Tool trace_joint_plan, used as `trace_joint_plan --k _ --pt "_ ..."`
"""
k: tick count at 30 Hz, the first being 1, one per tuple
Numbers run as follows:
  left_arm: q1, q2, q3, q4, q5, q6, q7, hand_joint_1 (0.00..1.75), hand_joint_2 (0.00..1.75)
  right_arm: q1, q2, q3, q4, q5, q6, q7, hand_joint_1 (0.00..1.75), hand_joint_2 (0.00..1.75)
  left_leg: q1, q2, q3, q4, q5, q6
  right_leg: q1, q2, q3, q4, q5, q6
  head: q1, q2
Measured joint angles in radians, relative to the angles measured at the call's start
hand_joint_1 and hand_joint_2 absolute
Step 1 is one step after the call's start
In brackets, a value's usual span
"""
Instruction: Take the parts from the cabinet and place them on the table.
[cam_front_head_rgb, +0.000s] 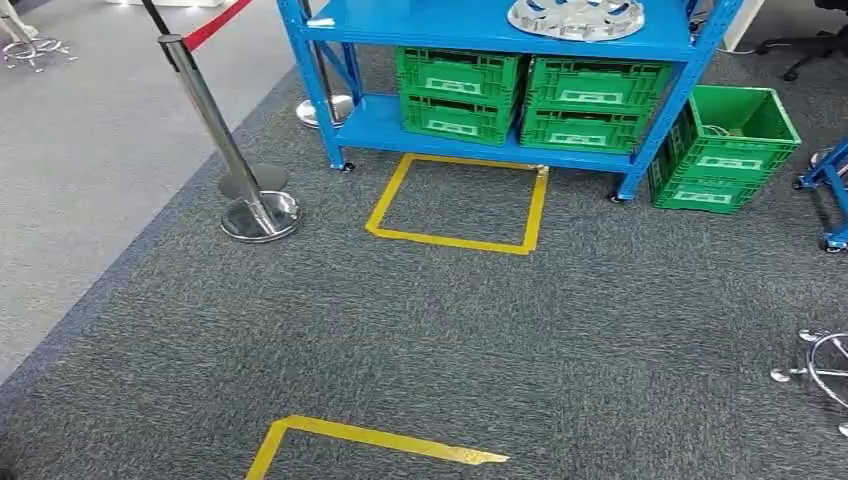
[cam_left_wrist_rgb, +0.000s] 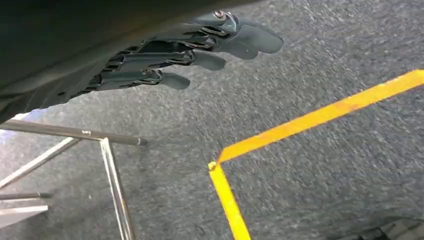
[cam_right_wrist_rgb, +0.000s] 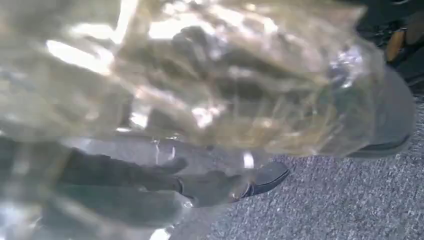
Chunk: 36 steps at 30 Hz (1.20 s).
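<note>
Carpet (cam_front_head_rgb: 600, 330) lies grey under it all. The head view shows a blue shelf (cam_front_head_rgb: 480, 40) at 12 o'clock. A silver part (cam_front_head_rgb: 576, 17) sits on its top board, at about 1 o'clock. The part is round and lies flat, so it has no long side and points no way. Its far edge is cut off by the picture. Four green crates (cam_front_head_rgb: 457, 92) stand in two stacks on the low board. Two more green crates, one on top of the other, stand on the carpet at 2 o'clock, just beside the shelf leg. A yellow tape square (cam_front_head_rgb: 455, 240) is on the carpet, touching the front of the shelf. A shiny post (cam_front_head_rgb: 215, 120) with a red belt stands at 10 o'clock.

The left wrist view shows the left hand (cam_left_wrist_rgb: 190, 55) over the carpet. Its fingers are straight and a little apart, and it holds nothing. A yellow tape corner (cam_left_wrist_rgb: 300, 120) lies below it.

The right wrist view shows the right hand (cam_right_wrist_rgb: 220, 187) close up. It holds a clear, crinkly bag (cam_right_wrist_rgb: 225, 85) that covers most of the hand. The bag is blurry, so I cannot tell what is in it or which way it points.
</note>
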<state>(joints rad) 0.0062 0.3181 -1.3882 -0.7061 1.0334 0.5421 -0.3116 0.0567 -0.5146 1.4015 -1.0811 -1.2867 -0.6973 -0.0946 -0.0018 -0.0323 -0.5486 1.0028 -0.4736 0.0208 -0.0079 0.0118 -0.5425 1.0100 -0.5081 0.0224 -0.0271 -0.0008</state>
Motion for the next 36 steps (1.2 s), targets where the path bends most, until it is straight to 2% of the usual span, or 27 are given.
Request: trace_joint_plan --k 1,2,5,18,19,20,21,22,23,24,26,27,28,29,30,31,32,33,34,36 --pt "0.0 -0.003 -0.003 0.004 0.006 -0.002 -0.004 0.0 0.0 0.0 -0.002 0.0 0.0 -0.006 0.0 -0.003 0.0 0.0 0.001 0.0 0.0 -0.001 0.0 -0.01 0.001 0.0 0.0 0.001 0.0 -0.001 0.0 0.0" --pt "0.0 -0.006 -0.004 0.007 0.013 -0.004 -0.007 0.0 0.0 0.0 -0.002 0.0 0.0 -0.01 0.0 -0.006 0.0 0.0 0.002 0.0 0.0 -0.001 -0.001 -0.016 0.002 0.0 0.0 0.001 0.0 -0.001 0.0 0.0" --pt "0.0 -0.011 -0.01 0.015 0.023 -0.004 -0.01 0.0 0.0 0.001 -0.005 0.0 0.0 -0.023 0.0 -0.015 0.0 0.0 0.003 0.0 0.001 -0.001 -0.001 -0.02 0.002 0.0 0.0 0.001 0.0 -0.001 0.0 0.0" --pt "-0.001 -0.02 -0.029 0.036 0.052 -0.011 -0.012 0.0 0.0 0.006 -0.014 0.0 -0.019 -0.08 0.0 -0.052 0.0 0.0 -0.003 0.0 0.001 0.0 -0.002 -0.019 -0.005 0.0 0.001 -0.002 0.001 0.0 0.001 0.0" --pt "-0.001 -0.019 -0.031 0.037 0.056 -0.011 -0.013 0.0 0.0 0.008 -0.014 0.0 -0.022 -0.086 0.0 -0.054 0.0 0.0 -0.007 0.0 -0.003 0.01 -0.007 -0.013 -0.013 0.0 0.003 -0.009 0.005 0.009 0.001 0.0" --pt "-0.001 -0.018 -0.032 0.039 0.058 -0.011 -0.015 0.0 0.0 0.009 -0.014 0.0 -0.025 -0.094 0.0 -0.056 0.0 0.0 -0.008 0.0 -0.002 0.008 -0.007 0.0 -0.012 -0.001 0.004 -0.011 0.006 0.015 -0.002 0.0" --pt "-0.001 -0.016 -0.034 0.039 0.06 -0.011 -0.015 0.0 0.0 0.01 -0.014 0.0 -0.027 -0.097 0.0 -0.058 0.0 0.0 -0.01 0.0 -0.001 0.002 -0.004 0.008 -0.012 -0.001 0.006 -0.017 0.009 0.018 -0.002 0.0" --pt "-0.001 -0.014 -0.034 0.04 0.062 -0.011 -0.016 0.0 0.0 0.01 -0.019 0.0 -0.031 -0.101 0.0 -0.06 0.0 0.0 -0.006 0.0 0.012 -0.024 0.009 0.018 -0.006 -0.001 0.013 -0.025 0.012 0.023 -0.003 0.0" --pt "-0.001 -0.015 -0.034 0.04 0.062 -0.011 -0.017 0.0 0.0 0.012 -0.019 0.0 -0.032 -0.104 0.0 -0.061 0.0 0.0 0.002 0.005 0.028 -0.05 0.023 0.015 -0.007 -0.004 0.006 -0.011 0.002 0.021 0.001 0.0" --pt "-0.001 -0.015 -0.035 0.04 0.062 -0.011 -0.018 0.0 0.0 0.013 -0.019 0.0 -0.033 -0.106 0.0 -0.061 0.0 0.0 0.005 0.004 0.033 -0.061 0.028 0.023 -0.005 -0.004 -0.013 0.03 -0.032 0.021 0.006 0.0" --pt "-0.002 -0.016 -0.037 0.042 0.062 -0.011 -0.018 0.0 0.0 0.013 -0.02 0.0 -0.033 -0.108 0.0 -0.061 0.0 0.0 0.007 0.006 0.031 -0.06 0.029 0.021 -0.01 -0.004 -0.082 0.172 -0.102 0.029 0.008 0.0" --pt "-0.001 -0.019 -0.041 0.042 0.063 -0.011 -0.018 0.0 0.0 0.013 -0.021 0.0 -0.033 -0.109 0.0 -0.061 0.0 0.0 0.007 0.007 0.031 -0.06 0.027 0.019 -0.013 -0.004 -0.118 0.242 -0.127 0.035 0.007 0.0" --pt "-0.001 -0.02 -0.044 0.043 0.063 -0.011 -0.018 0.0 0.0 0.013 -0.021 0.0 -0.033 -0.109 0.0 -0.061 0.0 0.0 0.009 0.007 0.031 -0.059 0.025 0.015 -0.016 -0.005 -0.134 0.271 -0.126 0.041 0.008 0.0" --pt "-0.001 -0.021 -0.048 0.044 0.064 -0.011 -0.018 0.0 0.0 0.014 -0.021 0.001 -0.033 -0.109 0.0 -0.062 0.0 0.0 0.013 0.007 0.032 -0.057 0.023 0.009 -0.021 -0.006 -0.122 0.245 -0.097 0.048 0.007 0.0" --pt "-0.001 -0.022 -0.05 0.044 0.065 -0.011 -0.018 0.0 0.0 0.015 -0.022 0.002 -0.033 -0.111 0.0 -0.063 0.0 0.0 0.018 0.007 0.033 -0.052 0.019 0.002 -0.026 -0.007 -0.092 0.181 -0.055 0.055 0.008 0.0" --pt "-0.001 -0.023 -0.051 0.044 0.066 -0.011 -0.018 0.0 0.0 0.014 -0.023 0.002 -0.033 -0.111 0.0 -0.065 0.0 0.0 0.025 0.007 0.032 -0.044 0.013 -0.007 -0.032 -0.009 -0.047 0.092 -0.011 0.063 0.007 0.0" --pt "-0.001 -0.023 -0.052 0.045 0.07 -0.011 -0.019 0.0 0.0 0.012 -0.023 0.002 -0.033 -0.112 0.0 -0.068 0.0 0.0 0.028 0.007 0.03 -0.028 0.003 -0.022 -0.041 -0.011 -0.001 0.004 0.017 0.073 0.009 0.0" --pt "-0.002 -0.018 -0.052 0.049 0.075 -0.011 -0.021 0.0 0.0 0.01 -0.021 0.002 -0.033 -0.113 0.0 -0.07 0.0 0.0 0.02 0.006 0.022 -0.016 -0.007 -0.034 -0.033 0.001 0.002 0.001 -0.012 0.076 0.015 0.0" --pt "-0.004 -0.021 -0.052 0.049 0.075 -0.011 -0.022 0.0 0.0 0.008 -0.023 0.001 -0.033 -0.114 0.0 -0.074 0.0 0.0 0.023 0.006 0.021 -0.004 -0.014 -0.039 -0.033 0.006 0.007 0.002 -0.007 0.043 0.013 0.0" --pt "-0.005 -0.021 -0.052 0.051 0.076 -0.011 -0.023 0.0 0.0 0.008 -0.023 0.002 -0.033 -0.117 0.0 -0.075 0.0 0.0 0.024 0.004 0.022 -0.005 -0.009 -0.044 -0.03 0.004 0.004 0.013 -0.01 0.024 0.008 0.0"
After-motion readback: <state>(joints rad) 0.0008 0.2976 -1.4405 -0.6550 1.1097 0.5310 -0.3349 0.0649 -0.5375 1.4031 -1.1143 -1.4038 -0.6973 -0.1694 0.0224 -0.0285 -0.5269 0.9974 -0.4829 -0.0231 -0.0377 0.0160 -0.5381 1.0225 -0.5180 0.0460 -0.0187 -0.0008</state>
